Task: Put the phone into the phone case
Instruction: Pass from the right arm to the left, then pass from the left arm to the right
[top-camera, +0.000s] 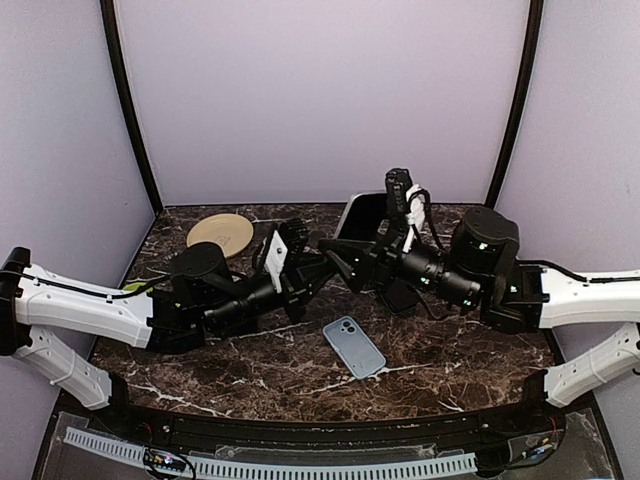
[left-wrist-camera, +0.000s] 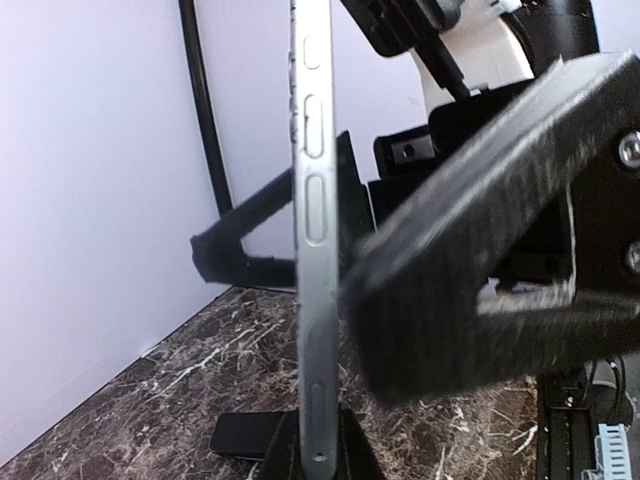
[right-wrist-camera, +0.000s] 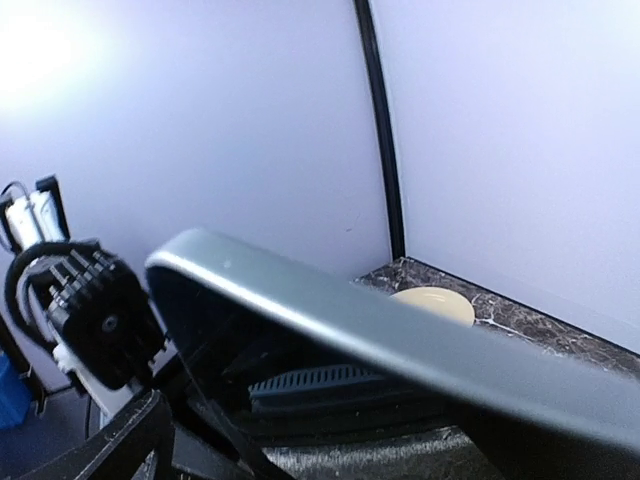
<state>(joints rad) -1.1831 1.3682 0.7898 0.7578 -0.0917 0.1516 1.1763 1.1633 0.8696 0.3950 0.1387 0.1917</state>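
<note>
The phone (top-camera: 362, 216), silver-edged with a dark face, stands upright above the table between the two arms. My left gripper (top-camera: 318, 268) is shut on its lower end. In the left wrist view the phone (left-wrist-camera: 312, 200) is edge-on, with a finger (left-wrist-camera: 262, 445) pressed on each side. My right gripper (top-camera: 340, 262) meets it from the right, and its fingers (left-wrist-camera: 480, 280) stand either side of the phone. The phone's edge (right-wrist-camera: 400, 330) crosses the right wrist view, hiding the grip. The blue-grey phone case (top-camera: 354, 347) lies flat on the table, near centre.
A round tan plate (top-camera: 220, 233) sits at the back left and also shows in the right wrist view (right-wrist-camera: 432, 303). A flat black object (left-wrist-camera: 245, 435) lies on the marble under the grippers. A rail with a white ribbed strip (top-camera: 270, 465) runs along the near edge.
</note>
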